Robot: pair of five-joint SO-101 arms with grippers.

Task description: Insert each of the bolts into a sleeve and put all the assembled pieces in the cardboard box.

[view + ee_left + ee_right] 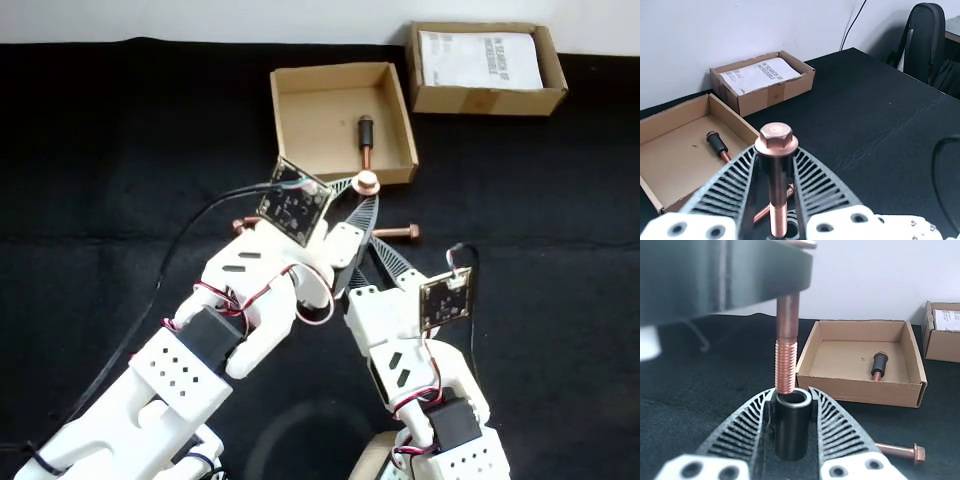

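My left gripper (776,150) is shut on a copper bolt (777,190), held upright with its hex head (366,182) on top. Beneath it, my right gripper (791,395) is shut on a black sleeve (792,426), standing upright with its hole facing up. The bolt's threaded end (786,367) hangs at the sleeve's rim, slightly off the hole's centre. The open cardboard box (300,82) lies just beyond both grippers and holds one assembled piece (366,134). A loose bolt (400,232) rests on the black table beside the right gripper (375,250).
Another loose bolt (240,225) peeks out beside the left arm. A second cardboard box (485,98) holding a printed sheet sits at the back right. A black cable (190,235) trails over the table at the left. A chair (927,40) stands beyond the table.
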